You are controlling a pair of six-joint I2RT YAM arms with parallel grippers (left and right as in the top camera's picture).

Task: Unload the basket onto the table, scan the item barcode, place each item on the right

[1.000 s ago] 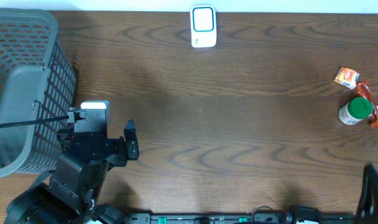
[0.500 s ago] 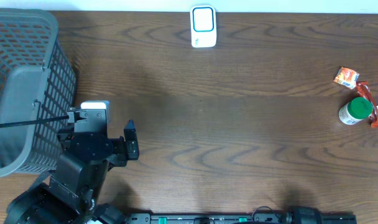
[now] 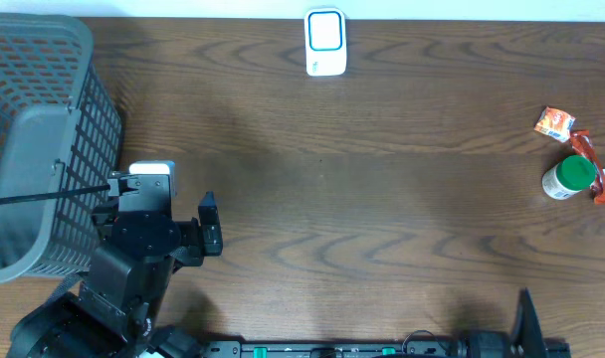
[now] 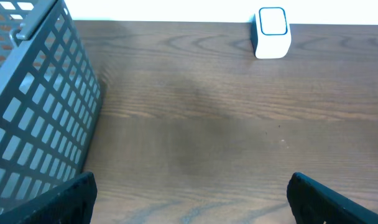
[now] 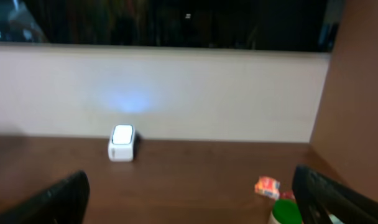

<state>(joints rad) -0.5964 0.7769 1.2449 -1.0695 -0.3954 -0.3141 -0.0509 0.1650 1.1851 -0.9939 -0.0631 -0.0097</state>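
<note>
Holding my left gripper (image 4: 189, 182) parked beside the grey plastic mesh basket (image 3: 44, 149), spread wide, empty, no change over the last second. White box-shaped barcode scanner (image 3: 324, 42) sits untouched at the far edge of the brown wooden table (image 3: 382, 199). My right gripper (image 5: 189, 186) is what moved: in the overhead view it dropped out, then came back as a dark sliver at the bottom edge. It's fully spread and empty. Green-capped white bottle (image 3: 567, 177) and orange packet (image 3: 554, 122) lie far right, well apart from the scanner. My read is that the pick hasn't started.

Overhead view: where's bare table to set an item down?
Bare: the middle of the table, between basket, white scanner and green-capped bottle. Crowded: the left arm beside the basket; the orange packet by the bottle.
</note>
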